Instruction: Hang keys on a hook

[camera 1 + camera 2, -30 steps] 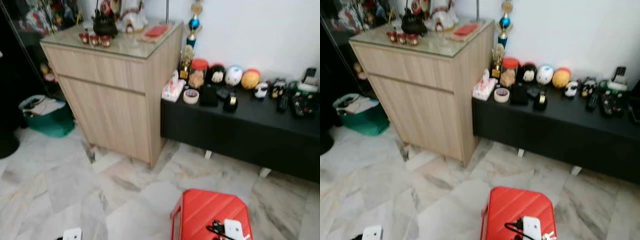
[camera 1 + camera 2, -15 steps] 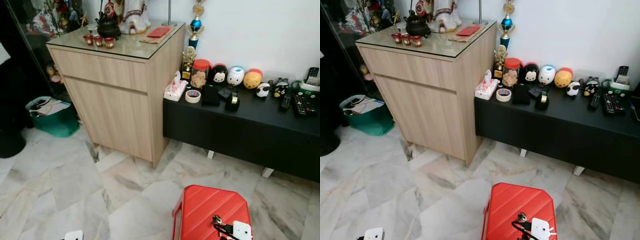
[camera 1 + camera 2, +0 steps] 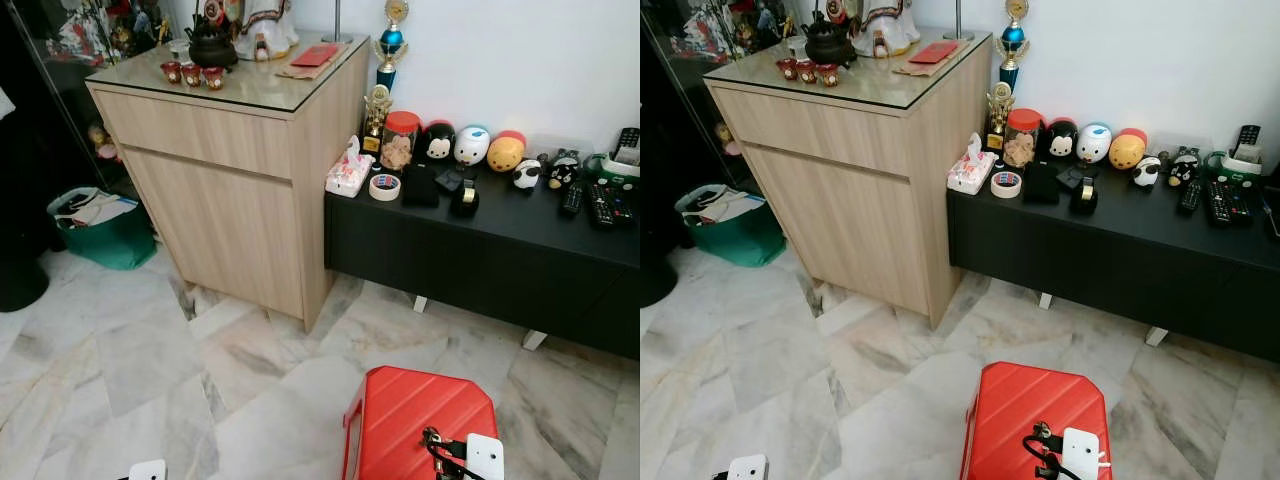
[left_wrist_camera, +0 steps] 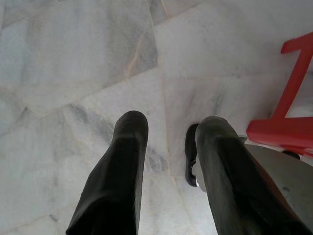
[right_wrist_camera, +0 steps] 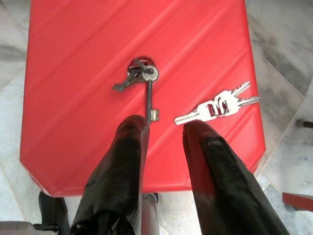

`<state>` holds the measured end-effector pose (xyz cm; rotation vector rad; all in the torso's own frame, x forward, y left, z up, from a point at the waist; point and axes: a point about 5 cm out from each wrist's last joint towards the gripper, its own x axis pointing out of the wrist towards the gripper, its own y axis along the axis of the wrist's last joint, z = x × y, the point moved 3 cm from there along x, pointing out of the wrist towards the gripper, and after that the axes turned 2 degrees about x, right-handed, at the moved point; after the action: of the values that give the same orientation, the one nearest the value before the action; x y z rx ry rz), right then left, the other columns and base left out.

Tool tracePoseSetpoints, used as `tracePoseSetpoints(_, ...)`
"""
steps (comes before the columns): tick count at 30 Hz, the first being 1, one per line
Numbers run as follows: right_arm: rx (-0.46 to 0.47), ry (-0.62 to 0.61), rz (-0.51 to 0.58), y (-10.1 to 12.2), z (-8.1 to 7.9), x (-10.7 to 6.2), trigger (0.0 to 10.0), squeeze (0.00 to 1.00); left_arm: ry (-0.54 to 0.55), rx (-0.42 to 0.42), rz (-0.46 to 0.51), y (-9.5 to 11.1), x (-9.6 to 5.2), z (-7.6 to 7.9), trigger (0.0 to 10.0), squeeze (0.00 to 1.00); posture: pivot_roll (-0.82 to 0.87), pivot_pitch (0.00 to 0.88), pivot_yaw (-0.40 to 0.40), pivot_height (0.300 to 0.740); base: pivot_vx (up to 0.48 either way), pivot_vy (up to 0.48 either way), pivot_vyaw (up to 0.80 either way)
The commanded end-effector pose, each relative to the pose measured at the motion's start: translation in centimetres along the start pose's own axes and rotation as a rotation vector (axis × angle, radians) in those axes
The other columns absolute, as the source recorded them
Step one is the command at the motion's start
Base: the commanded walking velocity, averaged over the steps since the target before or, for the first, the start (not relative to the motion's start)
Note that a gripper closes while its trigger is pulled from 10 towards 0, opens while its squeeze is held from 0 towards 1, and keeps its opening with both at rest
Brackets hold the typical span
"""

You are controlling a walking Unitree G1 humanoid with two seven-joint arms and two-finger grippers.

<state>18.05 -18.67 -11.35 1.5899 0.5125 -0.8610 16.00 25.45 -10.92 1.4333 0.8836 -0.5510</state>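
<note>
From the head, the right hand (image 3: 1045,440) hovers low over the red stool (image 3: 1015,410), with the wooden cabinet (image 3: 230,190) and black bench (image 3: 500,250) beyond. Left wrist: the left hand (image 4: 166,142) hangs spread above marble floor (image 4: 73,58), idle. Right wrist: two bunches, dark keys (image 5: 141,78) and silver keys (image 5: 217,106), lie loose on the stool, fingers (image 5: 129,147) parted, gripping nothing. Hook possibly out of frame, so the hanging remains.

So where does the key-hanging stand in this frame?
Two key bunches, dark and silver, lie on the red stool. The right gripper hovers open above them, holding nothing. The left gripper hangs over the floor. Gripping, carrying and hanging remain.
</note>
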Motion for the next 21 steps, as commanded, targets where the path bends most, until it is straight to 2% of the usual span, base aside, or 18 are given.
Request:
tracePoseSetpoints(1, 0.0, -0.004, 0.002, 0.0, 0.1, 0.0, 10.0, 0.0, -0.006, 0.027, -0.021, -0.5, -0.1, -0.1, 10.0, 0.0, 0.03, 0.0, -0.001, 0.683, 0.0, 0.0, 0.0)
tracePoseSetpoints(2, -0.016, -0.009, 0.03, 0.8, 0.2, 0.1, 10.0, 0.0, -0.007, 0.028, -0.021, -0.5, -0.1, -0.1, 10.0, 0.0, 0.03, 0.0, -0.002, 0.678, 0.0, 0.0, 0.0)
tracePoseSetpoints(3, -0.035, -0.009, 0.121, 3.4, 0.4, 0.6, 10.0, 0.0, -0.007, 0.028, -0.02, -0.5, -0.1, -0.1, 10.0, 0.0, 0.03, 0.0, -0.003, 0.678, 0.0, 0.0, 0.0)
tracePoseSetpoints(5, -0.035, -0.009, 0.121, 3.4, 0.4, 0.6, 10.0, 0.0, -0.007, 0.028, -0.02, -0.5, -0.1, -0.1, 10.0, 0.0, 0.03, 0.0, -0.003, 0.678, 0.0, 0.0, 0.0)
tracePoseSetpoints(7, -0.058, -0.006, 0.235, 6.8, 0.4, 0.9, 10.0, 0.0, -0.005, 0.027, -0.018, -0.5, -0.1, -0.1, 10.0, 0.0, 0.04, 0.0, -0.006, 0.678, 0.0, 0.0, 0.0)
tracePoseSetpoints(9, -0.061, -0.005, 0.257, 7.4, 0.3, 0.9, 10.0, 0.0, -0.004, 0.027, -0.018, -0.5, -0.1, -0.1, 10.0, 0.0, 0.04, 0.0, -0.006, 0.678, 0.0, 0.0, 0.0)
tracePoseSetpoints(12, -0.047, 0.02, 0.261, 7.6, -0.4, 0.9, 10.0, 0.0, -0.002, 0.027, -0.017, -0.4, -0.1, -0.1, 10.0, 0.0, 0.04, 0.0, -0.004, 0.678, 0.0, 0.0, 0.0)
tracePoseSetpoints(15, -0.025, 0.052, 0.192, 6.6, -1.1, 1.1, 10.0, 0.0, -0.002, 0.023, -0.019, -0.4, -0.1, -0.1, 10.0, 0.0, 0.04, 0.0, -0.001, 0.678, 0.0, 0.0, 0.0)
tracePoseSetpoints(18, 0.012, 0.083, 0.153, 5.5, -1.1, 1.0, 10.0, 0.0, -0.002, 0.025, -0.017, -0.4, -0.1, -0.1, 10.0, 0.0, 0.04, 0.0, 0.0, 0.678, 0.0, 0.0, 0.0)
tracePoseSetpoints(20, 0.011, 0.082, 0.132, 5.1, -1.0, 1.0, 10.0, 0.0, -0.001, 0.024, -0.017, -0.4, -0.1, -0.1, 10.0, 0.0, 0.04, 0.0, 0.001, 0.683, 0.0, 0.0, 0.0)
tracePoseSetpoints(21, -0.004, 0.064, 0.088, 4.2, -0.6, 1.0, 10.0, 0.0, 0.0, 0.023, -0.017, -0.3, -0.1, -0.1, 10.0, 0.0, 0.04, 0.0, -0.001, 0.693, 0.0, 0.0, 0.0)
